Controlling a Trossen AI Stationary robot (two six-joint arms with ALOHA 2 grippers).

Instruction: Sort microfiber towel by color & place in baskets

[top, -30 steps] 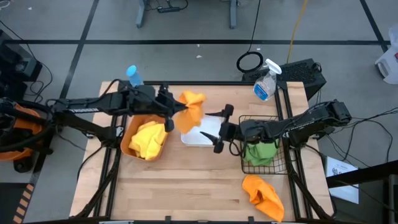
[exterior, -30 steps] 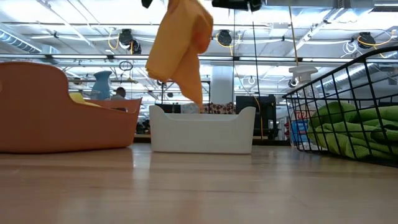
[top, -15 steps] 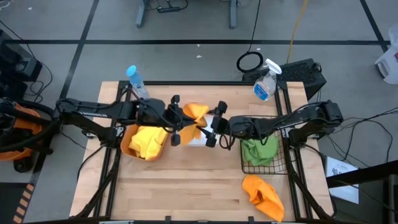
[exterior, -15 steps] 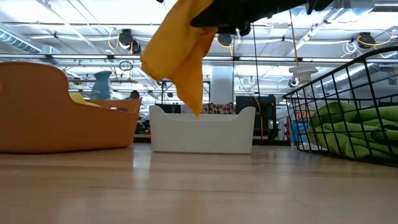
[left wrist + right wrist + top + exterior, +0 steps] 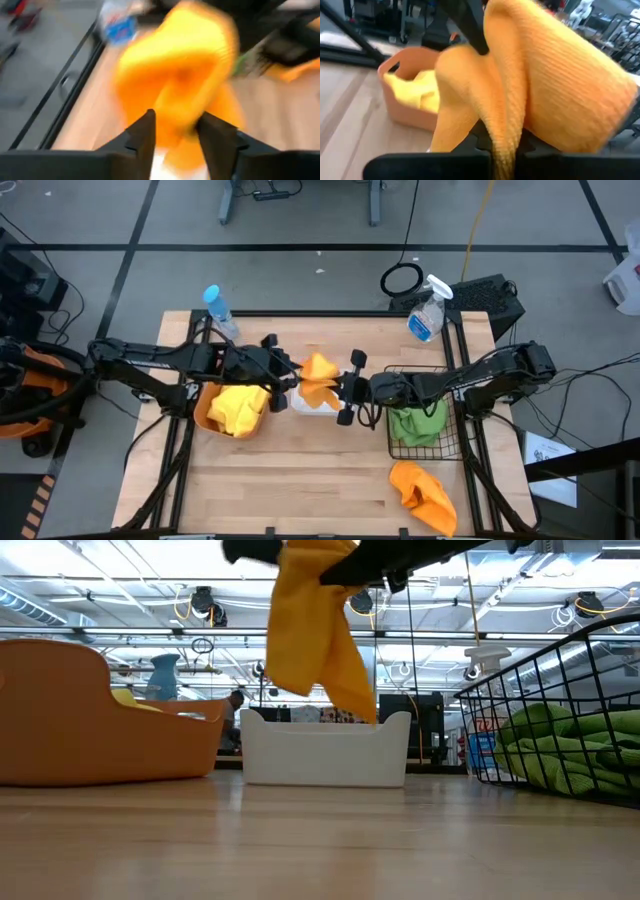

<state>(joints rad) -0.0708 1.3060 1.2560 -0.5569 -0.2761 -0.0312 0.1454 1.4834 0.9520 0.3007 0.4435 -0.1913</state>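
Note:
An orange towel (image 5: pixel 320 369) hangs in the air over the white tub (image 5: pixel 300 406), its lower tip (image 5: pixel 362 708) just above the tub's rim. My right gripper (image 5: pixel 336 386) is shut on it from the right. My left gripper (image 5: pixel 291 377) stands open at its left side, with cloth showing between its fingers (image 5: pixel 146 134). Yellow towel (image 5: pixel 236 406) lies in the orange-brown tub (image 5: pixel 203 408). Green towel (image 5: pixel 418 422) lies in the black wire basket (image 5: pixel 440 376). Another orange towel (image 5: pixel 424 494) lies on the table at the near right. My right gripper pinches a bunched fold of the orange towel (image 5: pixel 503 131) between its two fingers, coming nearly level from the table's right. The towel hangs slack below the hold, clear of the white tub. My left gripper has cloth between its open fingers; I cannot tell whether it touches.
A clear spray bottle (image 5: pixel 428 310) stands at the far right corner and a blue-capped bottle (image 5: pixel 216 304) at the far left. The three containers stand in a row across the table's middle. Bare wood (image 5: pixel 300 480) lies toward the near edge.
My right gripper has gone left to the hanging orange towel and taken hold of it. My left gripper has carried the towel down over the white tub. The towel's lower tip has swung toward the right.

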